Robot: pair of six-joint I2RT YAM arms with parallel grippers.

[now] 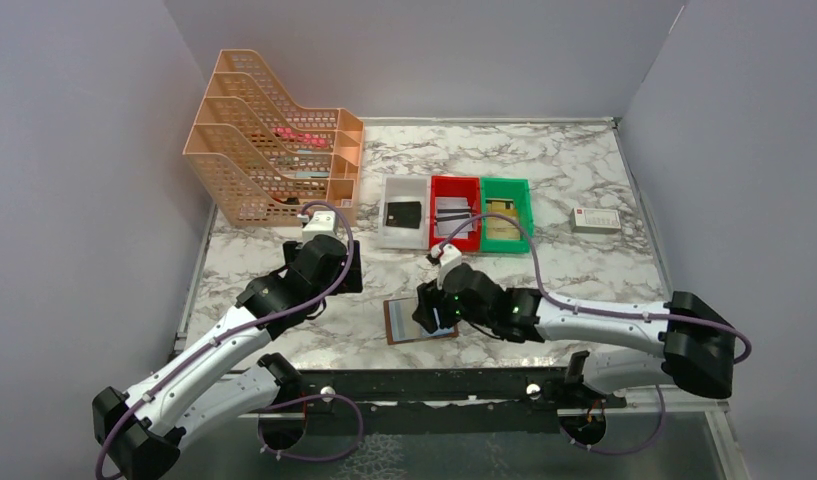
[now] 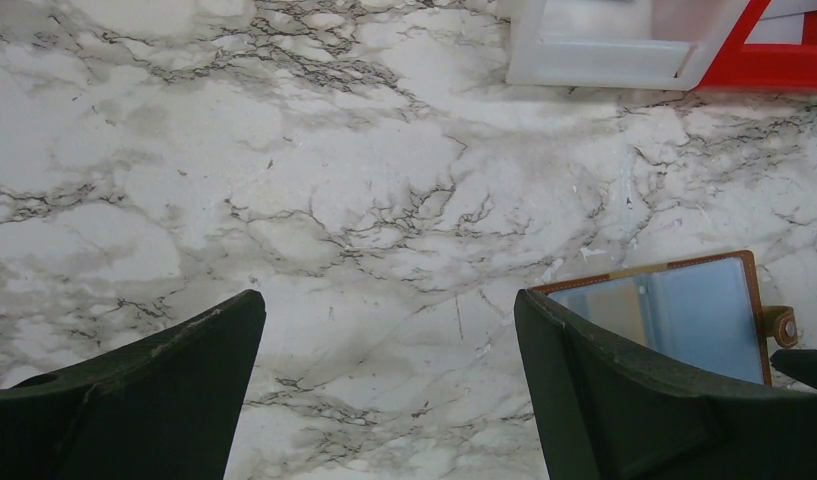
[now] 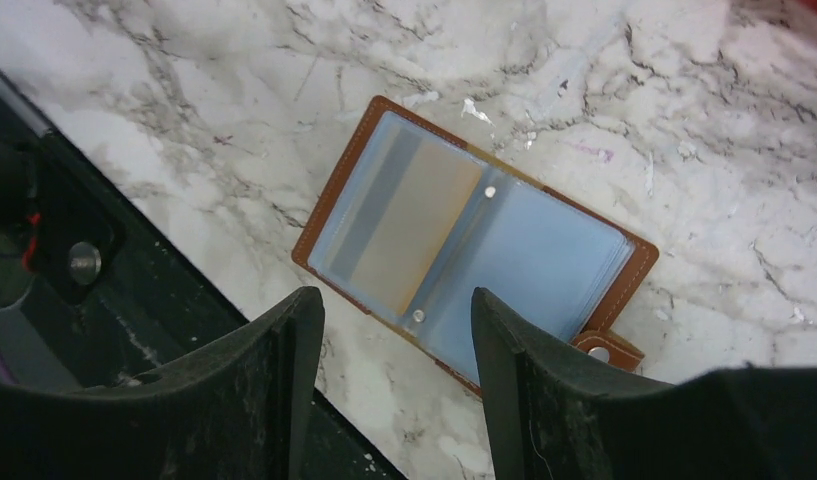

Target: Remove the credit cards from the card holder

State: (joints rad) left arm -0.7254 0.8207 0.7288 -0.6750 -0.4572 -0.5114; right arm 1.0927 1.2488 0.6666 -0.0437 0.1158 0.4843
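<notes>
The brown card holder (image 3: 624,270) lies open and flat on the marble near the table's front edge, its pale blue sleeves facing up and its closing tab at the right. A gold credit card (image 3: 419,235) with a grey stripe sits inside the left sleeve. My right gripper (image 3: 394,335) is moving well above the holder, open, with nothing between its fingers. In the top view the right gripper (image 1: 436,320) covers part of the card holder (image 1: 402,322). My left gripper (image 2: 389,325) stands wide open over bare marble, left of the card holder (image 2: 684,310).
White bin (image 1: 389,235) holds a black card (image 1: 402,213), red bin (image 1: 436,215) holds pale striped cards, green bin (image 1: 525,205) holds gold ones. An orange mesh rack (image 1: 269,150) stands at the back left. A small white box (image 1: 595,220) lies at the right. The black front rail (image 3: 74,250) runs close beside the holder.
</notes>
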